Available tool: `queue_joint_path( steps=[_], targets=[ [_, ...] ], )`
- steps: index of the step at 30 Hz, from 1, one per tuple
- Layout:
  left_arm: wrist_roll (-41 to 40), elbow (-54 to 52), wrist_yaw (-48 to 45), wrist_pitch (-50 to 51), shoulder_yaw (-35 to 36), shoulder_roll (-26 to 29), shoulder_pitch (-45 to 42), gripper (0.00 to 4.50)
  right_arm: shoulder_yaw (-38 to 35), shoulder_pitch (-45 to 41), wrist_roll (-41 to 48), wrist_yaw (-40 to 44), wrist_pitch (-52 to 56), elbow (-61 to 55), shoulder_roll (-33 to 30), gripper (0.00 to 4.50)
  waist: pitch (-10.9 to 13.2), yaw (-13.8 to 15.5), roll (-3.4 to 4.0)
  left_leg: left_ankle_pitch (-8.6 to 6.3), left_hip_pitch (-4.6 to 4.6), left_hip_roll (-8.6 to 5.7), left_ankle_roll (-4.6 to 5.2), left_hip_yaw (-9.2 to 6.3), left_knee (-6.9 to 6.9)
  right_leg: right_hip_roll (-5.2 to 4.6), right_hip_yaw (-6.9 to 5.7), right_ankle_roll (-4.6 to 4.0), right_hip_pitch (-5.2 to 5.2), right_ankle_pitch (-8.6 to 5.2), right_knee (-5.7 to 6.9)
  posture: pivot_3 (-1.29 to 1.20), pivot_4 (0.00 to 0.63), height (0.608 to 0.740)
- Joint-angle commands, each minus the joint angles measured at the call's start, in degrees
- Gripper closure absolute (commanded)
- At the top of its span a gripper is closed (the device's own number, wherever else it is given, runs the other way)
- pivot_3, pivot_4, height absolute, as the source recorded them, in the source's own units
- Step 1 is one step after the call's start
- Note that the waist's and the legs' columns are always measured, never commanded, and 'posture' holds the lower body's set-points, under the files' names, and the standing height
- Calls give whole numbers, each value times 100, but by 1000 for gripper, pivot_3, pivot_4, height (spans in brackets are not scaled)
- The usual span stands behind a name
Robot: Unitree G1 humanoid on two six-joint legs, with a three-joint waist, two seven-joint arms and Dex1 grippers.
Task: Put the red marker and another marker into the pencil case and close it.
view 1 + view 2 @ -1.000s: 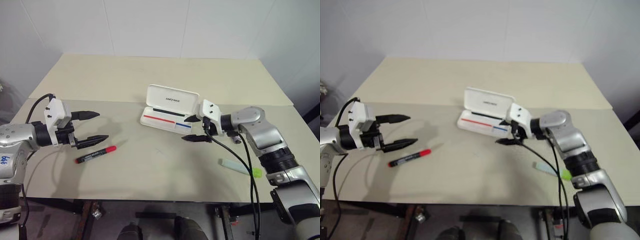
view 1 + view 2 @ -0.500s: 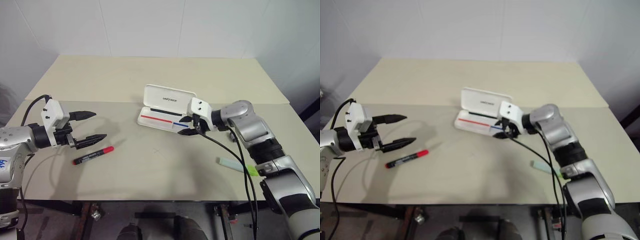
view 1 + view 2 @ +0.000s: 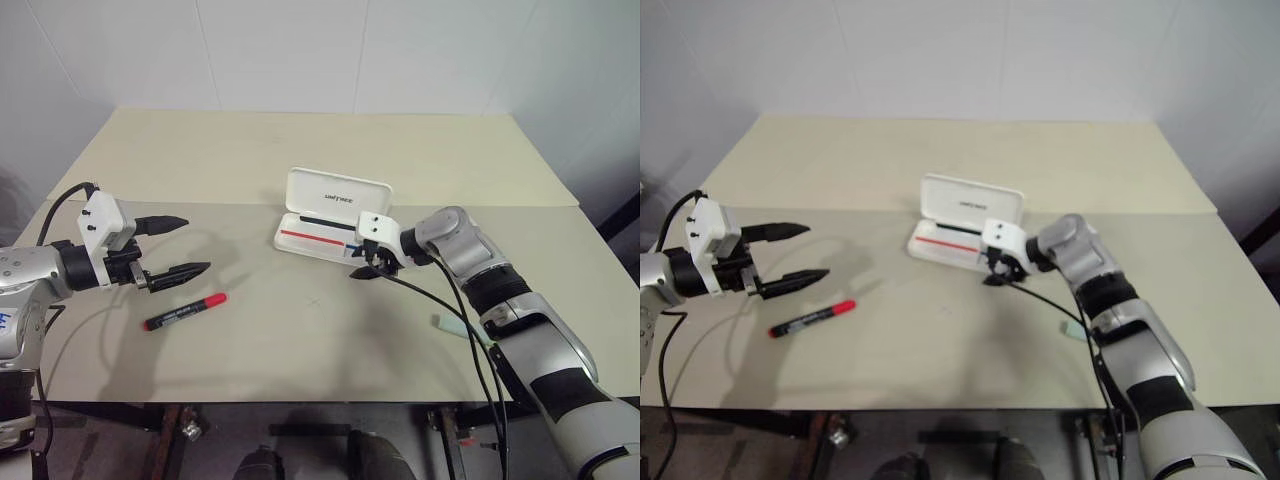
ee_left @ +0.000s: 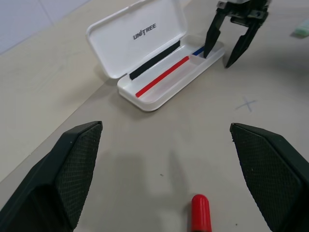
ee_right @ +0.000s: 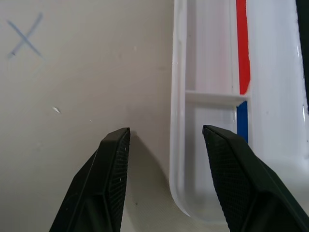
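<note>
White walls are seen behind a beige table (image 3: 300, 150) made of two boards butted together. At the left, the left gripper (image 3: 172, 246) is held well above the tabletop with its two black fingers spread wide apart and nothing between them; they point toward the middle of the table. Just in front of and below those fingers, the red marker (image 3: 185, 311) is laid flat on the table, its long axis running left to right with a slight tilt, the red cap at the right-hand end and the black barrel toward the left edge. In the left wrist view only the red cap is seen between the fingers. Near the table's middle, the pencil case (image 3: 333, 222) is found open, its long axis running left to right and slanting slightly toward the near right; the lid stands up at the far side with a small dark logo, and a red and a blue stripe are seen in the tray. At the case's right end, the right gripper (image 3: 366, 262) is angled down, its fingers partly open and empty, with one finger over the tray's end compartment and the other outside the near rim. Farther right, near the front edge, another marker (image 3: 458, 329) is laid flat, partly hidden by the right arm.
</note>
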Motion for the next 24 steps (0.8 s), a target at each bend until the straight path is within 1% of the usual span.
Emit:
queue_joint_path(
  steps=[1,3,6,11,12,20,24],
  targets=[
    [-79,-250,78,9,217,58,66,0,25,-235,-204,-85,-191,302,37,1980,0,-51,0,0,0,0,0,0,0,0,0,0,0,0,1,0,150,740],
    [-88,-261,88,9,221,62,79,0,17,-283,-253,-82,-244,425,68,1980,0,-69,0,1,2,0,-2,0,1,-1,0,0,0,0,7,0,150,740],
    [-97,-278,143,-9,212,39,47,0,103,-466,-433,-113,-364,698,175,2565,0,-86,0,3,5,-1,-6,-1,3,-2,1,0,0,0,15,0,150,740],
    [-108,-313,205,-16,216,22,38,0,209,-622,-601,23,-552,911,253,4247,0,-93,0,8,11,-2,-13,-2,7,-4,2,-1,0,0,32,0,150,740],
    [-108,-323,222,-14,221,14,37,0,205,-644,-608,29,-559,929,275,4492,0,-95,0,8,14,-1,-14,-2,7,-4,2,-2,2,-1,33,0,150,740],
    [-129,-363,274,-8,227,17,41,0,127,-688,-615,-11,-590,960,379,4492,0,-125,0,10,14,0,-17,-1,5,-4,3,-3,0,-1,35,0,150,740],
    [-127,-308,250,-22,218,40,-13,0,-9,-753,-425,320,-649,650,249,4492,0,-136,0,10,13,0,-17,-2,4,-4,2,-3,-1,-1,35,0,150,740]
  ],
)
